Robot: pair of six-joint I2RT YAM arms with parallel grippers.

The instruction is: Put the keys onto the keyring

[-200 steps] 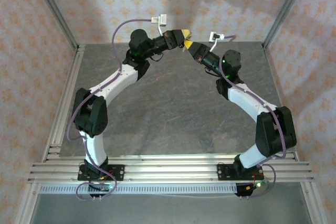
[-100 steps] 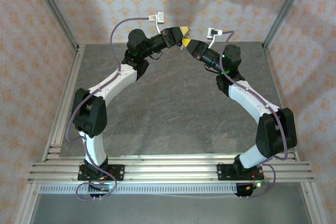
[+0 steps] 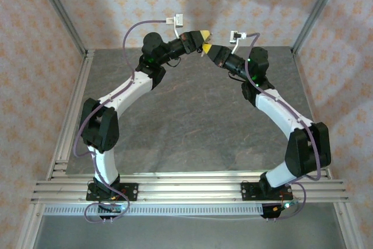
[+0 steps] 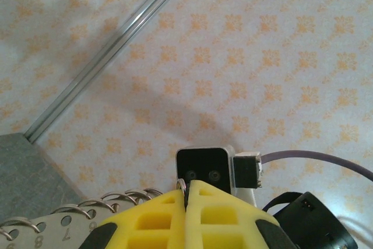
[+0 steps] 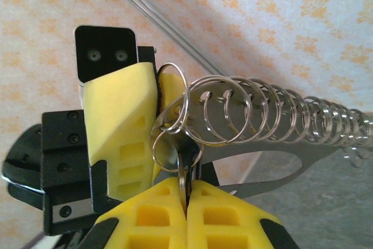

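Step in hand: threading, judged midway. Both hands meet in air above far edge of bench (image 3: 192,121).

- Right hand (image 5: 185,186) pressed together on blade of key (image 5: 185,143); dark head just above fingertips, touching keyring (image 5: 186,96).
- Left hand (image 4: 187,189) pressed together, seemingly pinching metal plate (image 5: 274,161) carrying row of wire rings.
- Whether key already hooked: cannot tell.

Next move likely calls for right hand opening to let go, then gripping again.

Room: open air below and to sides; back wall near; fingertips crowded.

Grey mottled table (image 3: 192,126) (stone-like), aluminium rails (image 3: 186,188) along near edge
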